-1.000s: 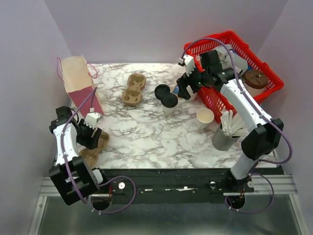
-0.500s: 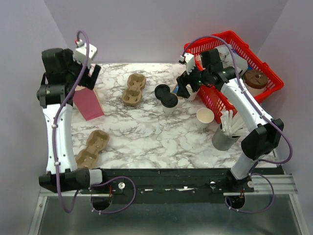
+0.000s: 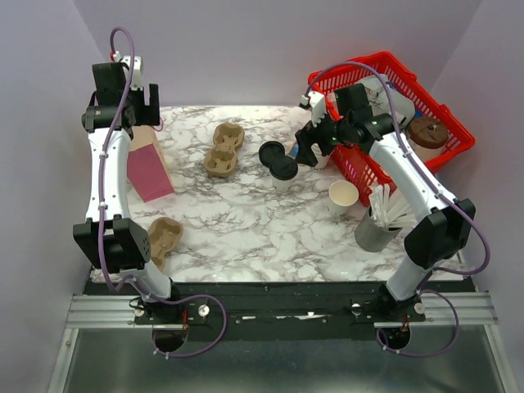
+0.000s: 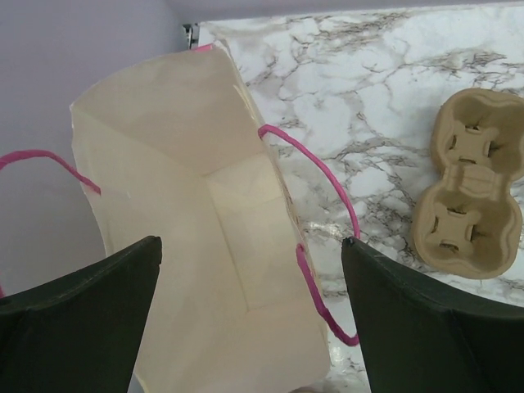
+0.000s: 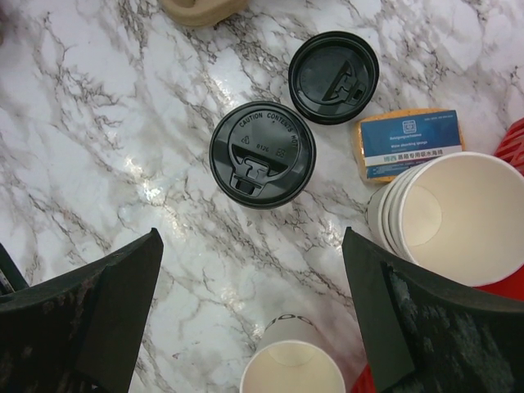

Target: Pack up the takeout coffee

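Observation:
The takeout coffee, a white cup under a black lid, stands mid-table. My right gripper hovers just to its right, beside the stack of nested cups. In the right wrist view its jaws are wide open over bare marble, nothing between them. My left gripper is raised at the far left above the open paper bag. The left wrist view looks down into the bag, which has pink handles and is empty inside. The left gripper is open and holds nothing.
A loose black lid lies behind the coffee. One cardboard cup carrier sits at mid-back, another near left. A lidless cup, a metal holder of sticks and a red basket fill the right side.
My left arm has swung from the near-left carrier up to above the bag, its jaws opening wider. The right arm has barely moved.

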Action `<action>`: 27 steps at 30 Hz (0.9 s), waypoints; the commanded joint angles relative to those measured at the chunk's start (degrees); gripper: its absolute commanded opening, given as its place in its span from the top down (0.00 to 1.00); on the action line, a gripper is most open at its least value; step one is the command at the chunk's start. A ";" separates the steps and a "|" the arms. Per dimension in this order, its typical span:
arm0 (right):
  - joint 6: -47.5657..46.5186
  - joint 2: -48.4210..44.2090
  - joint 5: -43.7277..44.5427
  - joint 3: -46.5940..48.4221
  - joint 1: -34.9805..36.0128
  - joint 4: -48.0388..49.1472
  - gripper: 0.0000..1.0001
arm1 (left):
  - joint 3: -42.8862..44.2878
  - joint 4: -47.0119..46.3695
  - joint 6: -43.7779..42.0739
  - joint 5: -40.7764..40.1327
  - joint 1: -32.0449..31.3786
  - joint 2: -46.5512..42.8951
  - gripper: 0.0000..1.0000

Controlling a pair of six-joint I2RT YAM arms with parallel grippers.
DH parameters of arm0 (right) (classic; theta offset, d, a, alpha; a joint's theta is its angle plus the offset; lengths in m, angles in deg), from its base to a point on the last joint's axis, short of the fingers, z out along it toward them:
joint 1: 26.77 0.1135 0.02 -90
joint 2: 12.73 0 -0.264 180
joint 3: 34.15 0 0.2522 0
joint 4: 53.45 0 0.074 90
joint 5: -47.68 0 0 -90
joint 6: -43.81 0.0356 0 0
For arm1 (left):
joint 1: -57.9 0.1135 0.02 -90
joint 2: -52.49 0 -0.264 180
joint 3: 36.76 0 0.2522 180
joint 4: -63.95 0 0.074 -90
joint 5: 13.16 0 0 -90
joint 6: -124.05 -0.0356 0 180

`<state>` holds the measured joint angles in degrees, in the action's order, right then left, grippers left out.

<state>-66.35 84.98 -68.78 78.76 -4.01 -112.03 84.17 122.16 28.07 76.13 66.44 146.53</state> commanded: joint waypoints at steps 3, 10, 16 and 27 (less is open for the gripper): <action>-0.58 -2.53 -0.70 -1.77 -0.18 1.22 0.00 | -0.39 1.08 2.99 -4.03 0.87 3.51 0.06; -0.75 -2.26 -0.96 -1.51 -0.18 1.31 0.00 | 1.89 1.35 2.90 -0.88 1.04 7.38 0.12; -0.75 -2.26 -0.96 -1.51 -0.18 1.22 0.00 | 3.04 2.05 2.64 2.02 0.96 8.97 0.34; -0.76 -2.35 -0.70 -1.69 -0.18 1.49 0.00 | -2.23 3.72 -0.52 7.83 0.78 1.42 0.93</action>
<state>-66.81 84.20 -68.78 77.43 -4.01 -111.81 83.32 124.17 29.40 80.08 67.27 153.31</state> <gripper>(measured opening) 0.996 0.195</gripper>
